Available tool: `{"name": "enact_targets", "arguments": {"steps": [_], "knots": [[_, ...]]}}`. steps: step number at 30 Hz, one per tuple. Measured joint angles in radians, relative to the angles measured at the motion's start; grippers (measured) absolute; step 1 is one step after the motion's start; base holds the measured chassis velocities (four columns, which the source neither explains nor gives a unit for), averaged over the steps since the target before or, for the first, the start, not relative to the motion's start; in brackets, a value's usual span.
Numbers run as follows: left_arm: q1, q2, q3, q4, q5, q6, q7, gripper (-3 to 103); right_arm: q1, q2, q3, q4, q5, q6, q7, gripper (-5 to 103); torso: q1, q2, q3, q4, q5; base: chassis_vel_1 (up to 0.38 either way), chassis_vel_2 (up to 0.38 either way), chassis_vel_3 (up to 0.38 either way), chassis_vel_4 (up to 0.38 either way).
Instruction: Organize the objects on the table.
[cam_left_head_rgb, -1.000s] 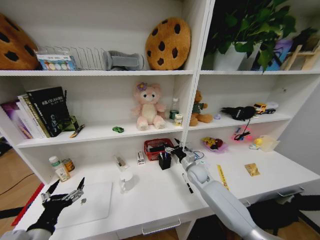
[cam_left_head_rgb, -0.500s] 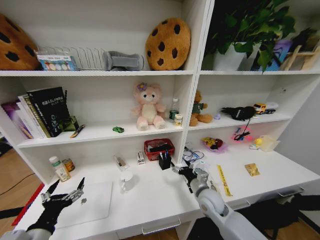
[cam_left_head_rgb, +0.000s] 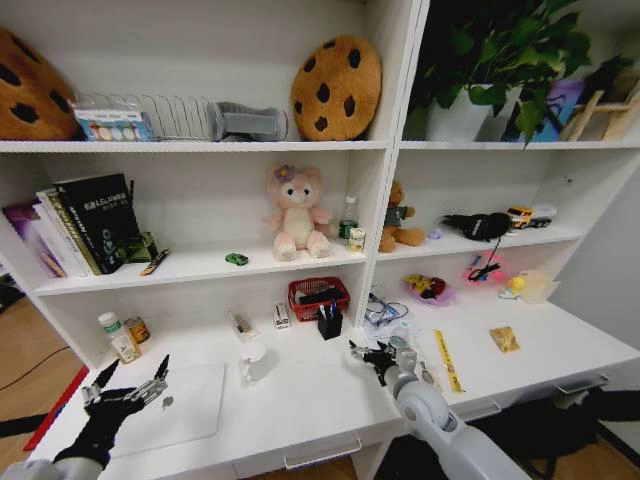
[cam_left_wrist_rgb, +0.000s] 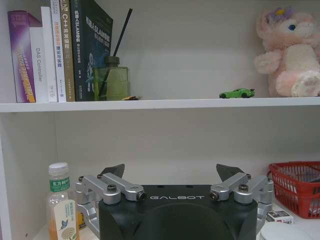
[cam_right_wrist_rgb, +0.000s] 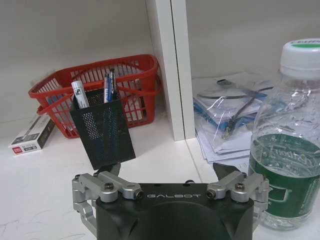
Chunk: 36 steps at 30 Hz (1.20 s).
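My right gripper (cam_left_head_rgb: 378, 357) hangs open and holds nothing, low over the white table (cam_left_head_rgb: 320, 395), a little in front of the black mesh pen holder (cam_left_head_rgb: 330, 323). In the right wrist view the pen holder (cam_right_wrist_rgb: 103, 132) stands with pens in it just beyond the open gripper (cam_right_wrist_rgb: 169, 171). My left gripper (cam_left_head_rgb: 125, 388) is open above the silver laptop (cam_left_head_rgb: 185, 405) at the table's left. The tiny green toy car (cam_left_head_rgb: 237, 259) sits on the shelf beside the pink plush; the left wrist view shows the car (cam_left_wrist_rgb: 237, 93) and a green glass container (cam_left_wrist_rgb: 111, 82) by the books.
A red basket (cam_left_head_rgb: 318, 297) stands behind the pen holder. A clear water bottle (cam_right_wrist_rgb: 287, 150) is close beside my right gripper, with bagged papers (cam_right_wrist_rgb: 227, 115) behind. A white mug (cam_left_head_rgb: 252, 360), small bottles (cam_left_head_rgb: 121, 338) and a yellow ruler (cam_left_head_rgb: 445, 360) lie on the table.
My right arm has pulled back from the pen holder toward the table's front and sunk lower. The left arm has not moved.
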Motion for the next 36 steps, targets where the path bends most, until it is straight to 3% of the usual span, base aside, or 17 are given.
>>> {"name": "enact_targets", "arguments": {"steps": [23,29,30,32,36], "knots": [[0.0,0.0,0.0,0.0,0.0,0.0,0.0,100,0.05,0.016,-0.041,-0.112,-0.021,-0.012,-0.035,101,0.0,0.0,0.0,0.0001,-0.0001,0.0,0.0,0.0,0.0],[0.0,0.0,0.0,0.0,0.0,0.0,0.0,100,0.06,0.019,-0.046,-0.135,-0.014,-0.014,-0.051,95,0.0,0.0,0.0,0.0,-0.0001,0.0,0.0,0.0,0.0],[0.0,0.0,0.0,0.0,0.0,0.0,0.0,100,0.06,0.018,-0.049,-0.136,-0.011,-0.014,-0.054,85,0.0,0.0,0.0,0.0,-0.0003,0.0,0.0,0.0,0.0],[0.0,0.0,0.0,0.0,0.0,0.0,0.0,100,0.061,0.018,-0.05,-0.136,-0.008,-0.014,-0.054,85,0.0,0.0,0.0,0.0,-0.0003,0.0,0.0,0.0,0.0],[0.0,0.0,0.0,0.0,0.0,0.0,0.0,100,0.067,0.019,-0.054,-0.136,-0.001,-0.015,-0.054,68,0.0,0.0,0.0,0.0,0.0,0.0,0.0,0.0,0.0]]}}
